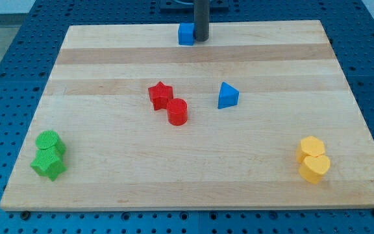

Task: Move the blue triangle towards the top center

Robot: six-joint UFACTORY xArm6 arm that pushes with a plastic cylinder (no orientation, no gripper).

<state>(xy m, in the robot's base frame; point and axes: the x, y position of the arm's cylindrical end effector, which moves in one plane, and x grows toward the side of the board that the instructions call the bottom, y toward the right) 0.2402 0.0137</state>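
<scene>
The blue triangle lies a little right of the board's middle. My tip is at the view's top centre, touching the right side of a blue cube. The tip is well above the triangle and slightly to its left, with bare board between them. The rod rises out of the top of the view.
A red star and a red cylinder sit left of the triangle. Two green blocks are at the bottom left. Two yellow blocks are at the bottom right. The wooden board ends just above the blue cube.
</scene>
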